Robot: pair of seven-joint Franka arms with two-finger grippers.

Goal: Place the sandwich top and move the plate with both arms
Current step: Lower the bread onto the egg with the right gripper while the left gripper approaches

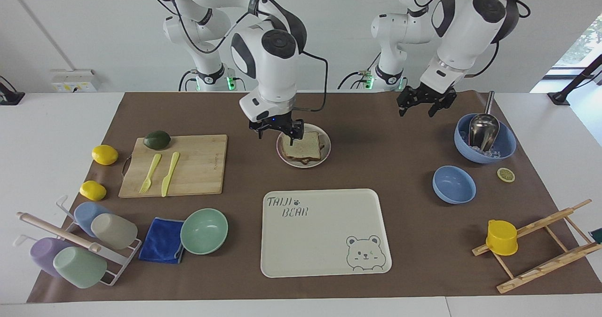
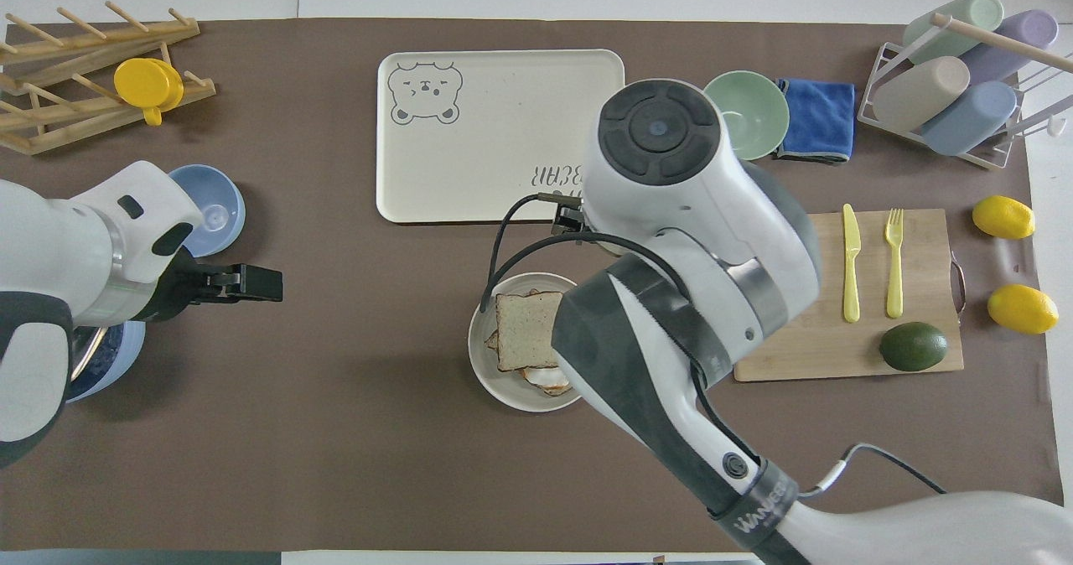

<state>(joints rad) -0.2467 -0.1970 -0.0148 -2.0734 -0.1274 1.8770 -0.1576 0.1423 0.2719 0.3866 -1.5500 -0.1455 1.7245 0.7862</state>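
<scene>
Pale speckled bread slice [image 1: 303, 146] atop sandwich on round cream-grey plate [image 1: 324, 155], tabletop centre | right tool [image 1: 276, 130] empty, fingers apart, plate's 9 o'clock | left tool [image 1: 422, 101] apart, airborne | risk: uneven two-arm lift tips the stack

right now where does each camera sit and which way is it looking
Facing view: high across the table, looking at both robots; whole arms and bases show, right gripper by the plate, left gripper raised.
Overhead view: above the robots' end, looking steeply down; only forearms and wrists show.
Shared: plate, bread, tray, seen half a turn apart.
</scene>
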